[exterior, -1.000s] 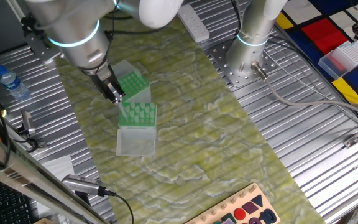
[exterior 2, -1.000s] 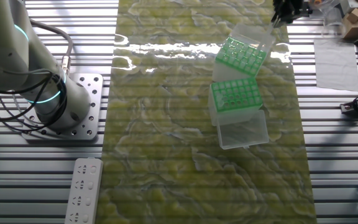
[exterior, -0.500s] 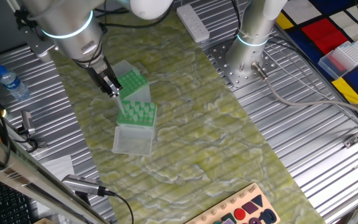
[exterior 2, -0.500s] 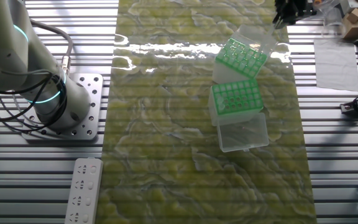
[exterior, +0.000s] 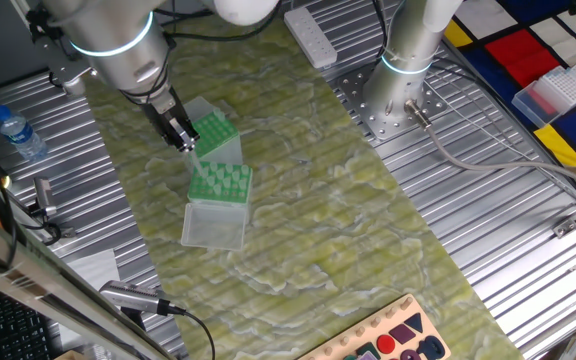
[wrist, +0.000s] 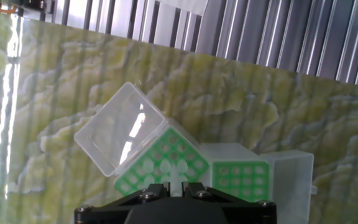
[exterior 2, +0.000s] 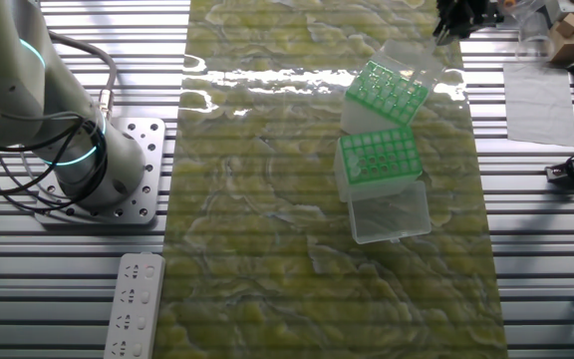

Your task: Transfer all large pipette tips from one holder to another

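My gripper [exterior: 185, 142] is shut on one pale large pipette tip [wrist: 178, 181], which shows between the jaws in the hand view. It hangs over the near-left edge of the far holder [exterior: 215, 133], a tilted box with a flat green perforated plate and an open clear lid [wrist: 120, 137]. The near holder [exterior: 220, 184] carries the pale mint large pipette tips in rows, with its clear lid [exterior: 213, 226] lying open in front. In the other fixed view my gripper [exterior 2: 446, 30] is at the top edge, above the far holder [exterior 2: 387, 90].
A water bottle [exterior: 18, 133] stands at the left on the metal table. A white power strip [exterior: 311, 38] lies at the back. The second arm's base [exterior: 408, 60] stands at the right. A clear tip box [exterior: 558, 92] sits at far right. A toy board [exterior: 398, 340] lies at the front.
My gripper has barely moved and still has a tip in its jaws. The holders have not moved.
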{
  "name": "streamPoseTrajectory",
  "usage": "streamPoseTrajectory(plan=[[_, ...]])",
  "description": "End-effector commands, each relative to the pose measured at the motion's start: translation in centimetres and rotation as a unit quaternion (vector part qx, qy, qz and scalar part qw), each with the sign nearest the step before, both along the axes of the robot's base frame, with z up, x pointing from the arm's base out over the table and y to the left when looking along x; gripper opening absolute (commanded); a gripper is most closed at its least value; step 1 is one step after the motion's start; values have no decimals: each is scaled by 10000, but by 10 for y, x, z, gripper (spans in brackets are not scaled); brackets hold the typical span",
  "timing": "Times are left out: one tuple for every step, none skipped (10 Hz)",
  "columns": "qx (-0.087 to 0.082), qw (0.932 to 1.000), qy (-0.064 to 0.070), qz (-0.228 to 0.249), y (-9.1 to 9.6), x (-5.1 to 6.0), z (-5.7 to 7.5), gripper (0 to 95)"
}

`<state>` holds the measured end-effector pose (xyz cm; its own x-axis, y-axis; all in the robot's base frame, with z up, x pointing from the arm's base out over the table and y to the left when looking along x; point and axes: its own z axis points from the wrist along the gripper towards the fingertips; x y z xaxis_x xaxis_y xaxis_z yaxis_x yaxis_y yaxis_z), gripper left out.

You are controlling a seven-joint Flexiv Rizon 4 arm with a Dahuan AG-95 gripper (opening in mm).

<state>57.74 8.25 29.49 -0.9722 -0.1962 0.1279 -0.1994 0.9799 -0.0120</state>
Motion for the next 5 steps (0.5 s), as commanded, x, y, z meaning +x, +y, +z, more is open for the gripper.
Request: streamPoseTrajectory(plan=[[1, 10000, -20, 2, -1, -5, 3, 0], [-8, 10000, -20, 14, -2, -7, 5, 0], [-25, 10000, -5, 40, -5, -10, 9, 0], [-54, 9999, 31, 86, -10, -14, 14, 0], [-73, 9999, 66, 128, -17, -17, 18, 0]])
